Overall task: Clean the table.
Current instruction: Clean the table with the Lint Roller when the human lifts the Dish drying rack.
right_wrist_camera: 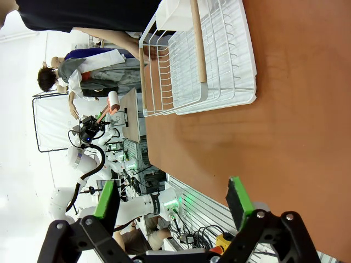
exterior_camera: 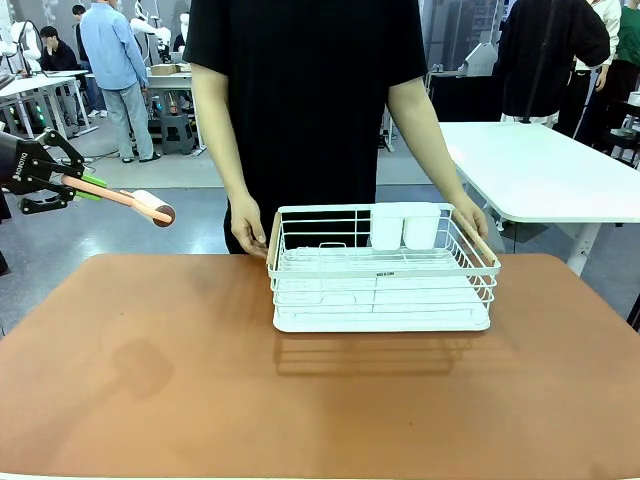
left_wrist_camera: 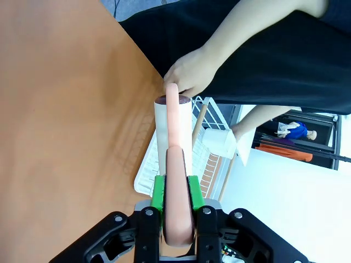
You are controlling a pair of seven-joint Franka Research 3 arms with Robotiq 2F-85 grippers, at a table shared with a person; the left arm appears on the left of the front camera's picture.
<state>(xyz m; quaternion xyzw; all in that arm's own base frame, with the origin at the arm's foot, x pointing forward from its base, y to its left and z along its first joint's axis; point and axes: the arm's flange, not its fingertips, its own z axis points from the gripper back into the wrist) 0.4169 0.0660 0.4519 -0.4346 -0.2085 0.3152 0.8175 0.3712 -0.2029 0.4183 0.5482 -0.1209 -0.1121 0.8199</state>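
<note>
- Our left hand (exterior_camera: 80,188) is clenched on the pink handle of a lint roller (exterior_camera: 125,198), the green pads pinching it from both sides.
- The bench (exterior_camera: 150,380) lies below that hand and toward the middle. The hand hangs in the air past the bench's far-left corner, and the roller touches nothing.
- The roller's long axis slants down toward the white dish rack (exterior_camera: 383,322), white roll foremost.
- The person's hands (exterior_camera: 247,228) grip the rack at both ends, at the bench's far edge.
- Our right hand (right_wrist_camera: 171,192) is released, jaws wide apart, above the bare bench on the rack's other side.
- We judge the left arm nearer the work: lower the roll flat onto the open top near the rack.
</note>
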